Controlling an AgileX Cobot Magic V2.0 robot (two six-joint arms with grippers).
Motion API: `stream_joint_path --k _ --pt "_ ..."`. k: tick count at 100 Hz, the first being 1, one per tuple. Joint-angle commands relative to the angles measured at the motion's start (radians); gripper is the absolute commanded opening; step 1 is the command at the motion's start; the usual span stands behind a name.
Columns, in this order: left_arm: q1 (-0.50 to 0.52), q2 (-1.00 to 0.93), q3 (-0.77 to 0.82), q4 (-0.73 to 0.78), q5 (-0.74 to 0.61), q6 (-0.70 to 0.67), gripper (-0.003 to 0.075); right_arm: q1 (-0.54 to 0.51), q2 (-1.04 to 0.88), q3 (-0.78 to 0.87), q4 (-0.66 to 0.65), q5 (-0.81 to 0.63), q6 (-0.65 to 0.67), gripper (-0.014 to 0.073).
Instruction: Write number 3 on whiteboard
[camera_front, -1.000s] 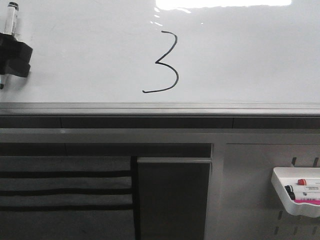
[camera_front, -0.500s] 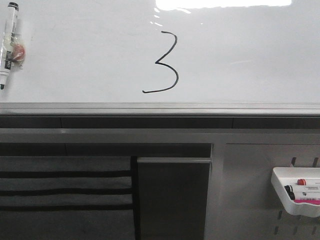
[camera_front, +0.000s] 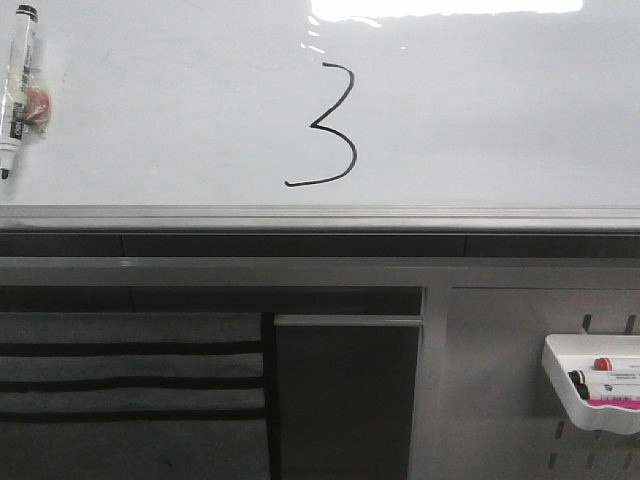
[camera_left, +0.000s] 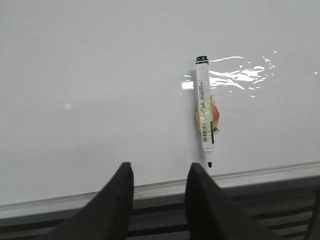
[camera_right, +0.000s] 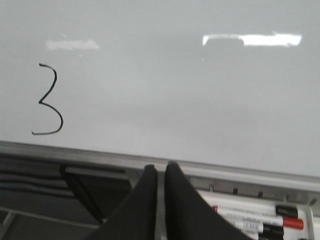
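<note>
A thin black number 3 (camera_front: 330, 125) with a long lower tail is drawn on the glossy whiteboard (camera_front: 480, 130); it also shows in the right wrist view (camera_right: 49, 100). A white marker (camera_front: 18, 90) with a black cap sticks upright to the board at far left, also in the left wrist view (camera_left: 205, 117). My left gripper (camera_left: 158, 172) is open and empty, back from the board, just left of the marker tip. My right gripper (camera_right: 160, 170) is shut and empty, below the board's grey lower frame. Neither gripper shows in the front view.
The board's grey metal lower frame (camera_front: 320, 218) runs across. Below it are a dark panel (camera_front: 345, 395) and a grey slotted panel with a white marker tray (camera_front: 595, 385) holding several markers, also in the right wrist view (camera_right: 260, 217).
A few seconds ago my left gripper was on the marker at the board's far left. It has let go and pulled back out of the front view; the marker stays stuck on the board.
</note>
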Motion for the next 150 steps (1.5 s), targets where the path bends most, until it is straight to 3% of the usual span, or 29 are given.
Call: stream_joint_path --k 1,9,23,70,99,118,125,137,150 --pt "-0.027 -0.031 0.035 -0.049 -0.198 -0.016 0.0078 -0.005 -0.06 0.035 0.004 -0.189 -0.058 -0.0064" --pt "-0.029 -0.037 0.076 -0.094 -0.288 -0.016 -0.0022 -0.005 -0.107 0.091 -0.005 -0.284 -0.092 -0.0064" --pt "-0.029 -0.037 0.108 -0.221 -0.339 -0.022 -0.002 -0.005 -0.128 0.167 0.003 -0.355 -0.076 -0.0064" --pt "-0.029 -0.033 0.126 -0.221 -0.339 -0.022 -0.002 -0.005 -0.128 0.208 0.003 -0.325 -0.076 -0.0064" --pt "-0.039 -0.333 0.24 -0.212 -0.328 -0.022 -0.002 -0.005 -0.128 0.208 0.003 -0.325 -0.076 -0.0064" --pt "-0.041 -0.424 0.345 -0.198 -0.33 -0.028 -0.002 -0.005 -0.128 0.208 0.003 -0.325 -0.076 -0.0064" --pt "-0.041 -0.457 0.381 -0.13 -0.33 -0.096 -0.002 -0.005 -0.128 0.208 0.003 -0.325 -0.076 -0.0064" --pt "-0.057 -0.519 0.435 0.136 -0.35 -0.345 -0.002 -0.005 -0.128 0.208 0.003 -0.325 -0.076 -0.0064" --pt "-0.057 -0.545 0.526 0.15 -0.489 -0.357 -0.002 -0.005 -0.128 0.208 0.003 -0.325 -0.076 -0.0064"
